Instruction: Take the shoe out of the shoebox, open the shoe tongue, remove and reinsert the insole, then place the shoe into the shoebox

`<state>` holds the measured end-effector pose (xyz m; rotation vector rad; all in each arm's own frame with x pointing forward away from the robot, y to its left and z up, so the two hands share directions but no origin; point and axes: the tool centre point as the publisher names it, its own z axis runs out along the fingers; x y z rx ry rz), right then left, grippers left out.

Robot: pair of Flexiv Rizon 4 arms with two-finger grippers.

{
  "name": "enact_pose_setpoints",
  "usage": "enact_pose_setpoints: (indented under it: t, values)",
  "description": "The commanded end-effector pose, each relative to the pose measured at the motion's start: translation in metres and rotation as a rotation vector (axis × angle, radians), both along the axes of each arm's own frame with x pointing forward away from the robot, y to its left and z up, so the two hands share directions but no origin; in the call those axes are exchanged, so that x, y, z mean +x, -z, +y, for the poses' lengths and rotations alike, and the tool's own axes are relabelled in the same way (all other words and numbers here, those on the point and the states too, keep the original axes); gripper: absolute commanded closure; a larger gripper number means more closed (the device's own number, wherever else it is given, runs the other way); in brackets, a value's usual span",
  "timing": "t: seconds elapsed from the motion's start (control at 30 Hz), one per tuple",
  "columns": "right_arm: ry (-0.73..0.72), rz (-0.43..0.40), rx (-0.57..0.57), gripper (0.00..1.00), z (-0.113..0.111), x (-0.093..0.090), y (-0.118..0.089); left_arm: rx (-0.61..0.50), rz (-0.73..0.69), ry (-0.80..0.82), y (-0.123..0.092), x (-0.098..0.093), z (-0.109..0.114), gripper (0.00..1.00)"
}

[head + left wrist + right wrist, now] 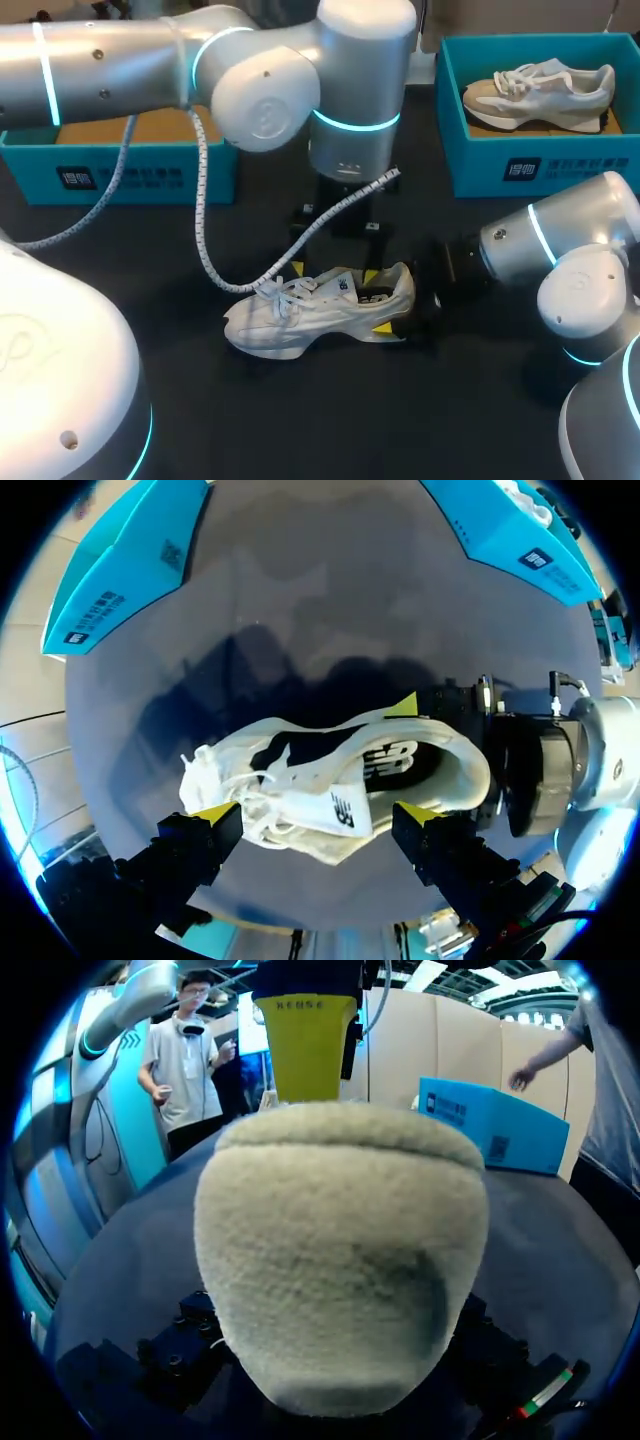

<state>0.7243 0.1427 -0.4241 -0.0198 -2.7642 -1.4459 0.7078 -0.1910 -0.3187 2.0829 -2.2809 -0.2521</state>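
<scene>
Heel [340, 1260]: fuzzy, pale back of the white shoe [320, 305], pressed up close and filling the right wrist view.
Right claw [380, 302]: clamped on that heel, one yellow tip on each side of it.
Left claw [318, 815]: spread wide above the shoe, one finger toward the laces and the other toward the heel; whether it touches, I cannot tell.
Shoe: upright in the middle of the table [400, 420], toe toward my left side, opening facing up.
Table: dark and matte.
Left shoebox [120, 175]: teal, far left, partly hidden by my left arm [120, 60].
Right shoebox [520, 170]: teal, far right, holding a second shoe [540, 90].
</scene>
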Motion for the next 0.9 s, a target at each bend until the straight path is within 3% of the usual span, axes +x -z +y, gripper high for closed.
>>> enact_pose_setpoints:
  t: [0.03,0.5,0.9]
  values:
    - [0.0,0.0,-0.004,1.0,0.002,0.002,0.001,0.033,0.0,0.006,0.011,0.002,-0.009,0.0]
    - [0.0,0.0,-0.004,1.0,0.002,0.002,0.001,0.1,-0.013,0.001,0.035,0.002,-0.007,0.0]
    - [0.0,0.0,-0.004,1.0,0.002,0.002,0.001,0.223,-0.054,-0.001,0.03,-0.007,0.015,0.0]
